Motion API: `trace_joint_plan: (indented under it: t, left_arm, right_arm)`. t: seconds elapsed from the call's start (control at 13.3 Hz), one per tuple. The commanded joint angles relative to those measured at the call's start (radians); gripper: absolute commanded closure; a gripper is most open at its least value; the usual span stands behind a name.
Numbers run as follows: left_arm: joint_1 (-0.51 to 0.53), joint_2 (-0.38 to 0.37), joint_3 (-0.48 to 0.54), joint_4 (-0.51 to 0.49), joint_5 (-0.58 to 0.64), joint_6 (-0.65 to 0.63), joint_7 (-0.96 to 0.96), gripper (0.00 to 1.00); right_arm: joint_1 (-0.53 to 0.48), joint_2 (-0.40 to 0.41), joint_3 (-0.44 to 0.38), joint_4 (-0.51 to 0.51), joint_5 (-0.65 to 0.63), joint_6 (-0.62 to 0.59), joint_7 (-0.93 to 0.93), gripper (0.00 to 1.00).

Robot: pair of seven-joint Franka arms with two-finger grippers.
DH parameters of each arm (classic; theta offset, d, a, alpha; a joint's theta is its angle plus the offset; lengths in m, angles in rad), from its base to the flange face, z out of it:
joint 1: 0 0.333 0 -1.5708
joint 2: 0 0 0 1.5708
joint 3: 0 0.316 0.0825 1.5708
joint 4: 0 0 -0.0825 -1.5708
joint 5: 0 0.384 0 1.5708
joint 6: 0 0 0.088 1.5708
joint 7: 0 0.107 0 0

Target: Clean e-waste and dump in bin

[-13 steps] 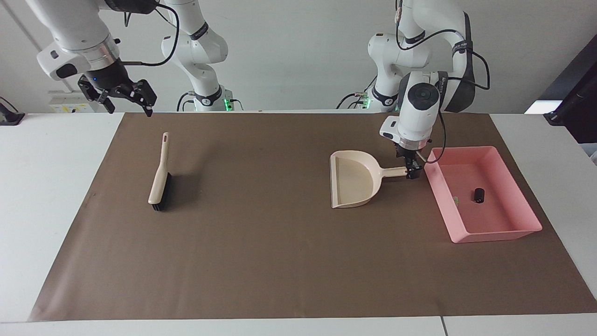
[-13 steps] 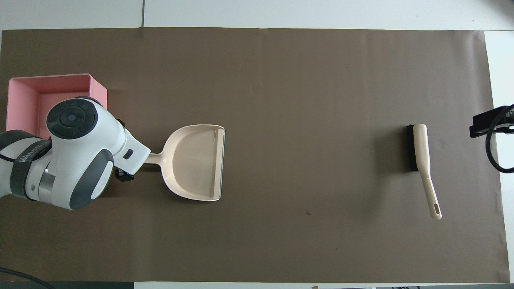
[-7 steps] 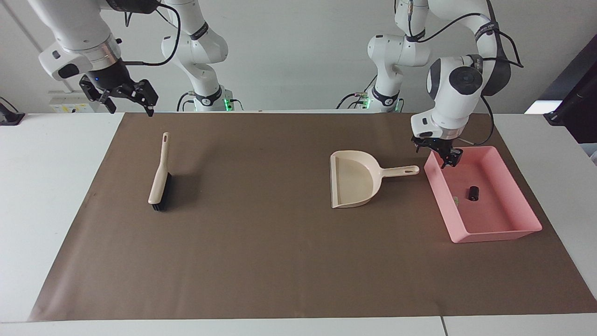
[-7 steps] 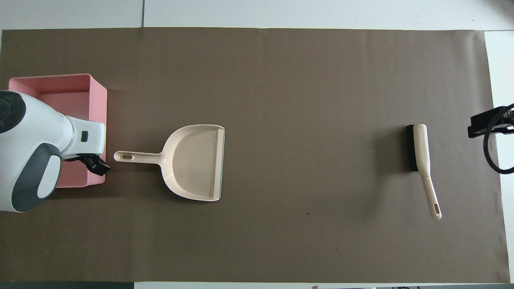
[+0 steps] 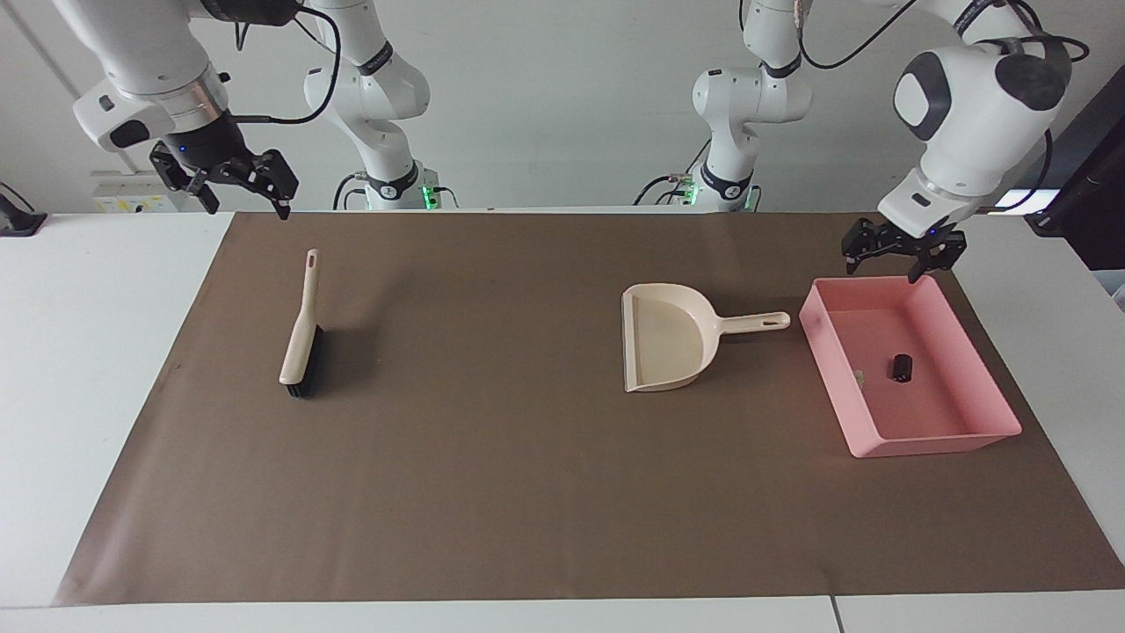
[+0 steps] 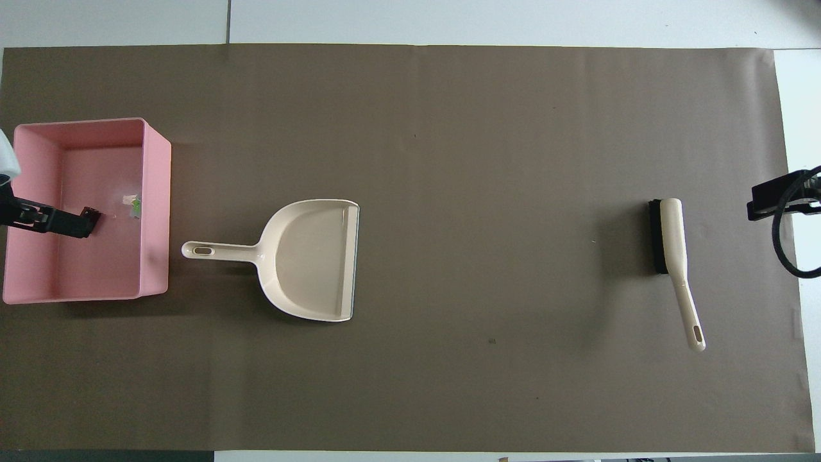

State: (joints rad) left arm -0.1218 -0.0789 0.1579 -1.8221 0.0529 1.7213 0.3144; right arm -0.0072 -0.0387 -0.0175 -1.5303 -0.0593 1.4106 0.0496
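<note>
My right hand (image 5: 247, 207) hangs wide and empty over the bare white bench (image 5: 88, 352) at the right arm's end, and that arm waits. My left hand (image 5: 881, 271) is also spread wide and holds nothing, raised over the bin.

On the brown paper mat (image 5: 492, 457), the beige plastic brush with black bristles (image 5: 301, 338) (image 6: 670, 237) lies nearest, at about two o'clock from my seat, with its handle pointing back toward me. The beige plastic dustpan (image 5: 664, 338) (image 6: 314, 256) sits at about eleven o'clock. It looks empty, and its handle points to nine o'clock, at the bin.

The shallow rectangular pink plastic bin (image 5: 932, 435) (image 6: 157, 205) stands just beside that handle's tip, at about ten o'clock from me. On its floor lies the e-waste: a short dark cylinder (image 5: 901, 367) and, close by at three o'clock of it, a tiny white part with a green end (image 5: 860, 376) (image 6: 133, 204). I see no other parts on the mat, so I judge the dumping done.

Those parts should be light, hard and prone to rolling. They are small and are better moved with the brush and pan. If the bin has to be moved, I'd pinch one sloped wall at its rim. It should be light, stiff and slick, and tipping it would send the parts sliding.
</note>
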Motion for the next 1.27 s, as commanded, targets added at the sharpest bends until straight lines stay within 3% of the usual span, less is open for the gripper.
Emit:
trace_joint_plan:
  t: [0.0, 0.22, 0.3, 0.97, 1.2]
  left_arm:
    - [0.03, 0.045, -0.003, 0.168, -0.03, -0.124, -0.023, 0.02]
    - [0.033, 0.097, -0.001, 0.323, -0.07, -0.242, -0.057, 0.02]
    - [0.031, 0.1, -0.001, 0.334, -0.068, -0.25, -0.069, 0.02]
    - [0.01, 0.033, -0.024, 0.275, -0.07, -0.279, -0.184, 0.02]
    - [0.068, 0.027, -0.116, 0.267, -0.07, -0.281, -0.225, 0.02]
  right_arm:
    - [-0.01, -0.006, 0.007, 0.001, 0.004, -0.015, -0.02, 0.0]
    - [-0.01, -0.006, 0.007, 0.001, 0.004, -0.016, -0.02, 0.0]
    - [-0.01, -0.006, 0.007, 0.001, 0.004, -0.015, -0.02, 0.0]
    - [-0.01, -0.006, 0.007, 0.001, 0.004, -0.015, -0.02, 0.0]
    - [-0.01, -0.006, 0.007, 0.001, 0.004, -0.016, -0.02, 0.0]
